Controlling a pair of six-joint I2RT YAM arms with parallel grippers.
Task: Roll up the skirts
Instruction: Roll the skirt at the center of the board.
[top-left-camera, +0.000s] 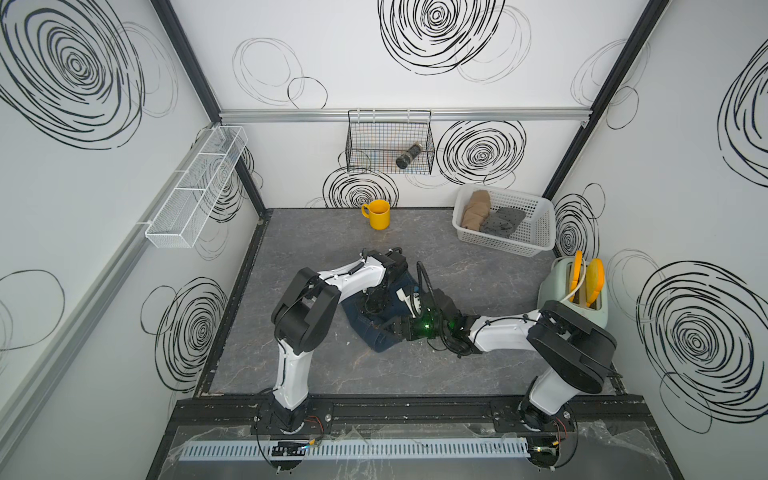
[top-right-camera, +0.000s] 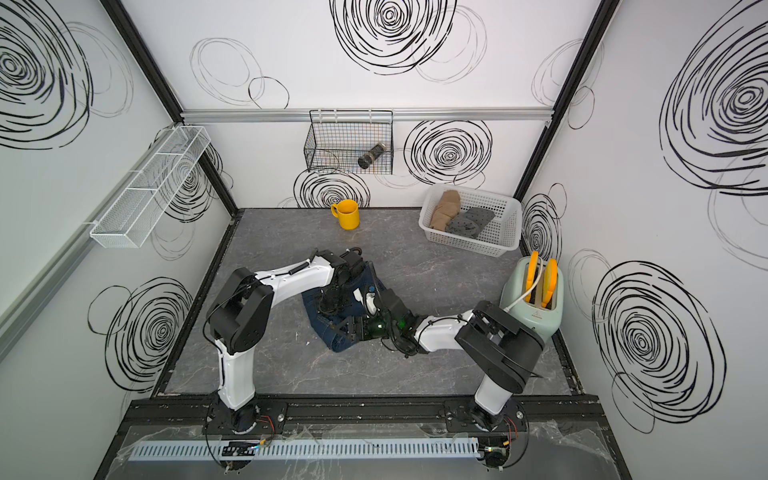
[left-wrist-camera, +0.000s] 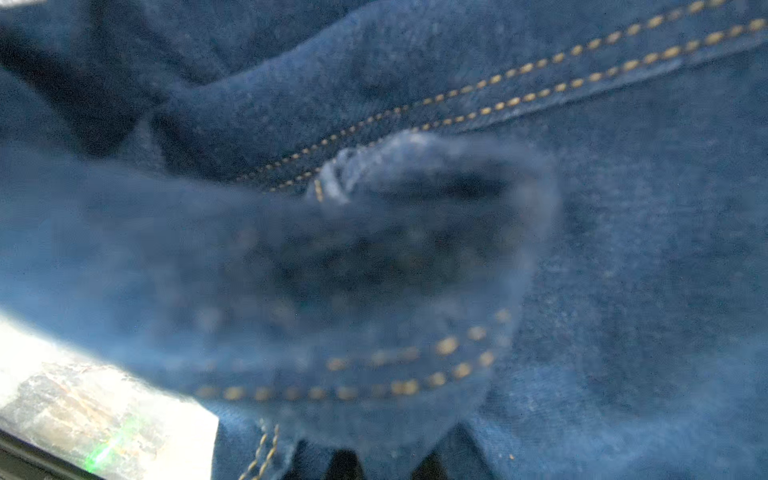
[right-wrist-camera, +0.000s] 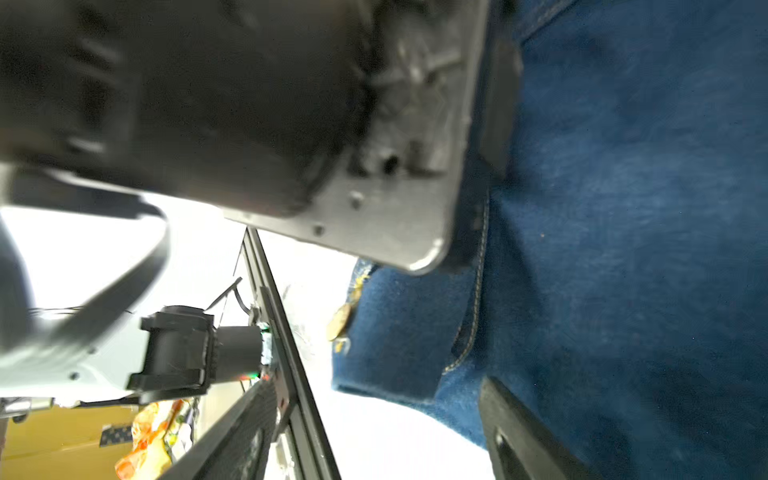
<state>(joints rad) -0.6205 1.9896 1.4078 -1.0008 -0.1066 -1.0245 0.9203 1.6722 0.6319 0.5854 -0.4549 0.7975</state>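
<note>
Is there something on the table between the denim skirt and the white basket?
Nothing visible. The table between the denim skirt and the white basket is bare; the yellow mug and the toaster stand aside.

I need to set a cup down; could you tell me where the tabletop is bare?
Bare: the back strip between yellow mug and white basket, and the front strip between denim skirt and front rail. Crowded: the middle, where left arm and right arm meet over the skirt, and the right edge by the toaster.
</note>
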